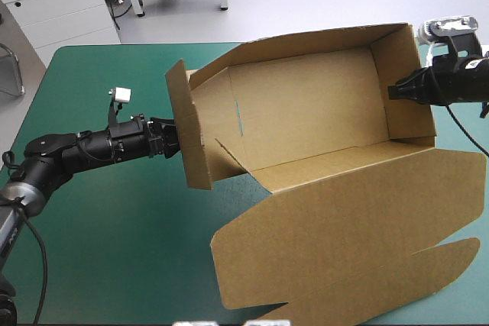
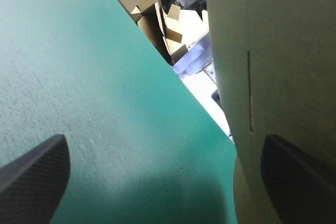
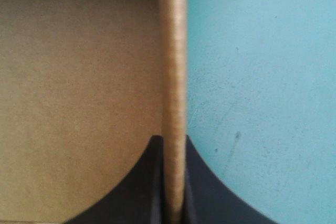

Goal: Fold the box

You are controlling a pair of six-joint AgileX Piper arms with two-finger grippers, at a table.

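Holds the box (image 1: 306, 104) on the table (image 1: 92, 265), from the middle over toward the right edge. Has the far, right and near walls up and the lid (image 1: 344, 250) flat toward the near edge, so looks about half done.

Pinches the right wall (image 1: 405, 89) with the right gripper (image 1: 393, 91), fingers (image 3: 142, 192) clamped on the board from both sides. Likely done to stop the box from sliding or turning while the other end gets worked on.

Reaches the left gripper (image 1: 172, 143) to the left end flap (image 1: 187, 131), near the middle of the table. Shows its own fingers wide apart, one over the bare table, one just beside the outside of the flap, gripping nothing. Hard to tell if touching the board or not. Probably placed there to push that flap in and stand it straight, since it leans out a bit and is not tucked yet.

Could go wrong if pushed too hard: might bend the board, or pull the right wall out of the pinch.
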